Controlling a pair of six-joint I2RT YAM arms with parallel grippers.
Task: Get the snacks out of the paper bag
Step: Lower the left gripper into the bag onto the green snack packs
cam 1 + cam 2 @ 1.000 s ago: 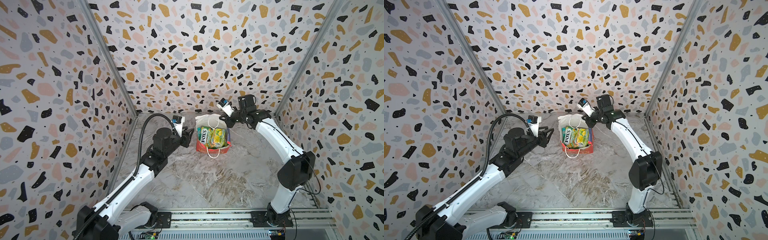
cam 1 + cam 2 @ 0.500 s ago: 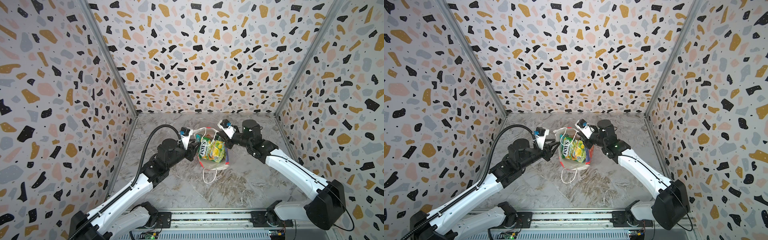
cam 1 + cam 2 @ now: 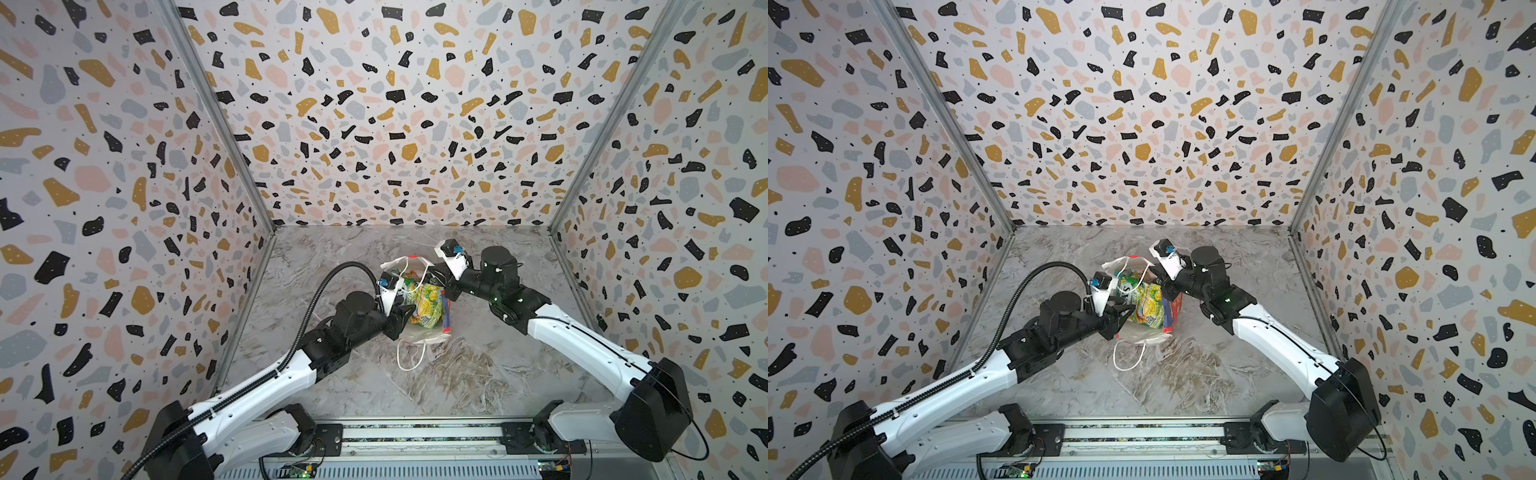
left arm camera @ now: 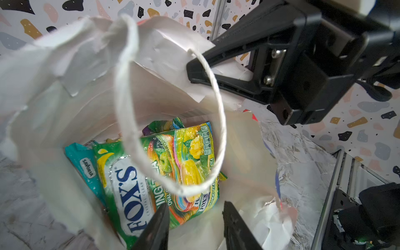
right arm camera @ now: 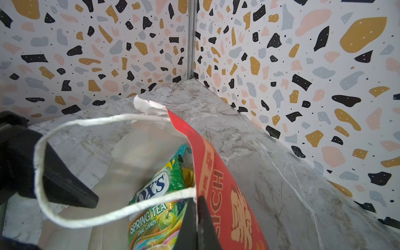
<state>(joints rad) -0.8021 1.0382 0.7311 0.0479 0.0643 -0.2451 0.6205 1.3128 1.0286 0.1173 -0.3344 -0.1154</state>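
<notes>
Here we pinch the two-o'clock wall of the red paper bag (image 5: 213,171) in the right gripper (image 5: 198,202), spreading its mouth for the half-open, empty left gripper (image 4: 195,205) at eight o'clock; glossy green-yellow packets (image 4: 129,190) lie inside.

Red paper bag (image 5: 218,177), yellow letters, white inside. Green and yellow snacks (image 4: 190,151). Grey marbled table (image 3: 498,374). Black, gold, pink spots on walls (image 3: 374,104).

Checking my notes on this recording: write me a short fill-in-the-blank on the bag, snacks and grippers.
The right gripper is ____ on the paper bag wall.
The left gripper stands ____ at the bag's mouth.
The green FOX'S packet lies ____ the bag.
Missing: shut; open; inside.
</notes>
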